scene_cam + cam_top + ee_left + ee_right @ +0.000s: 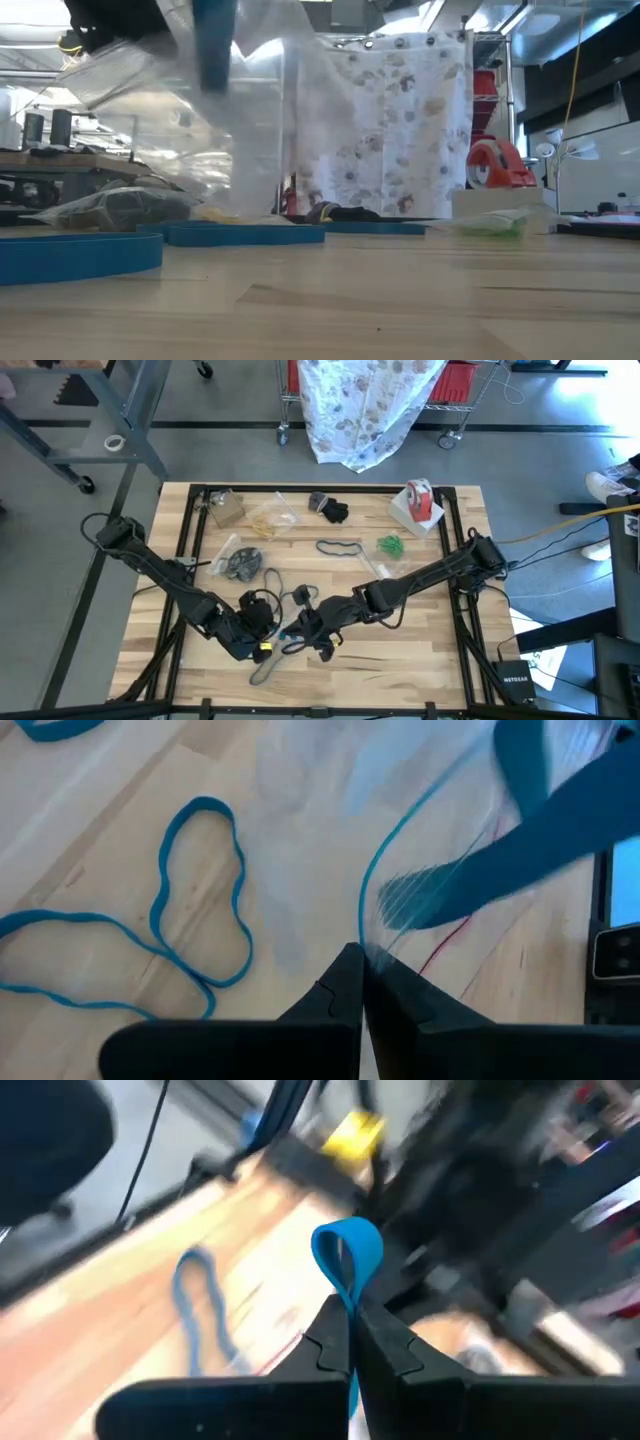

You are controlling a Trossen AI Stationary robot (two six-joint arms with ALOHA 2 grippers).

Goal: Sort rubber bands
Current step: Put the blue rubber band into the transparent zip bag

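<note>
Both grippers meet near the table's near middle. My left gripper (262, 632) (362, 960) is shut on a clear plastic bag (190, 110) (430, 850). My right gripper (305, 628) (350, 1315) is shut on a teal rubber band (347, 1252), close beside the bag. A wide teal band (545, 810) (214, 45) shows blurred at the bag; whether it is inside, I cannot tell. Loose teal bands (200, 890) (245, 233) lie flat on the wood under the grippers. Another teal band (340, 547), green bands (390, 545) and black bands (330, 510) lie farther back. My left gripper pinches the clear bag's thin edge (385, 942) between its two fingers. The bag is lifted off the table and spreads out beyond the fingertips. My right gripper pinches the teal band between its two fingers. A short folded loop (345, 1245) stands out past the fingertips, clear of the table.
A red-and-white tape roll (420, 500) stands at the far right. Bags holding dark bands (240, 560) and tan bands (270, 520) lie on the far left half, beside a small brown box (225, 508). A black frame (180, 550) borders the table top. Bare wood lies near right.
</note>
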